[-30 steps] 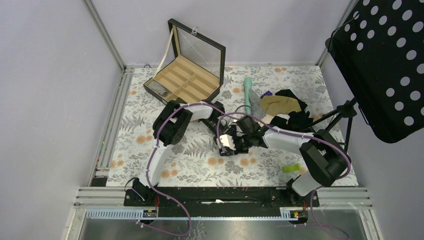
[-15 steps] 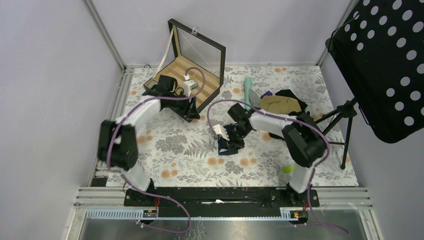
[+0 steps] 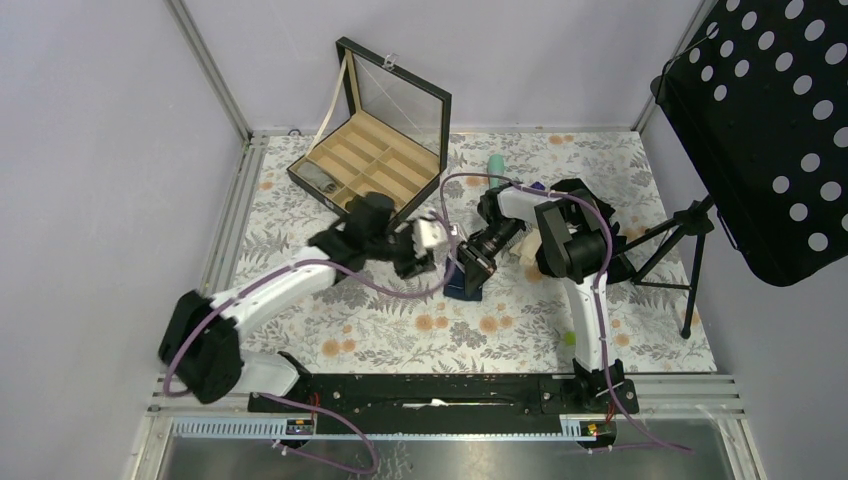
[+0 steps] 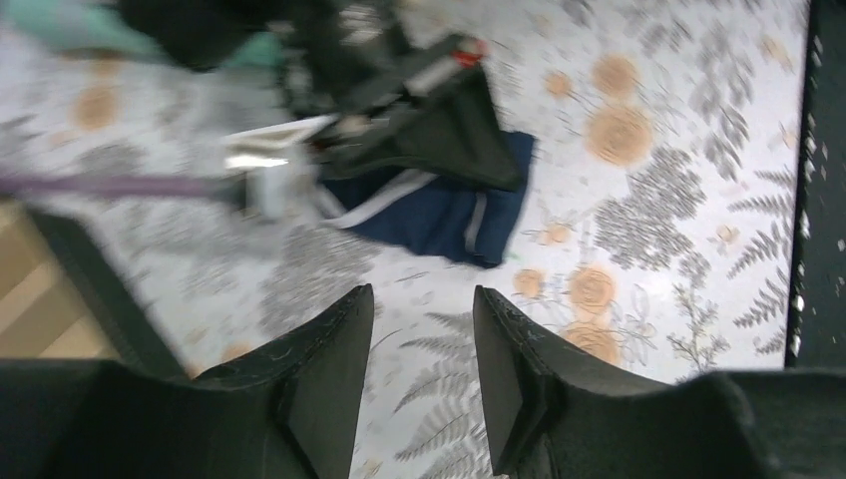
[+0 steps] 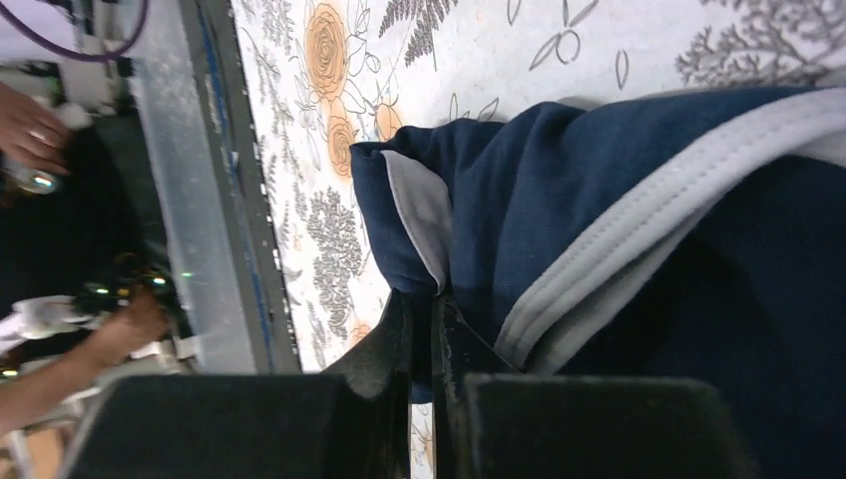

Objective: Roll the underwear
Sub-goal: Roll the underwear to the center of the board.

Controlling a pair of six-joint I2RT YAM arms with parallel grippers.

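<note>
Underwear point(image 5: 599, 190) on the table point(image 3: 500, 340), off the near right corner of the open box point(image 3: 330, 195), partly folded, white band showing. Right pincer point(image 5: 431, 309) clenched on a folded edge of the cloth, on the side away from the box. Left pincer point(image 4: 419, 299) released, jaws apart and empty, hanging between box and underwear, near but not touching. From the left pincer the cloth lies straight ahead, long axis crosswise to the jaws. Judgement: left arm is the free one and close; its grip would likely fall on the box-side edge.

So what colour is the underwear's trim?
Pale grey-white trim on navy underwear; right wrist view shows it best.
</note>
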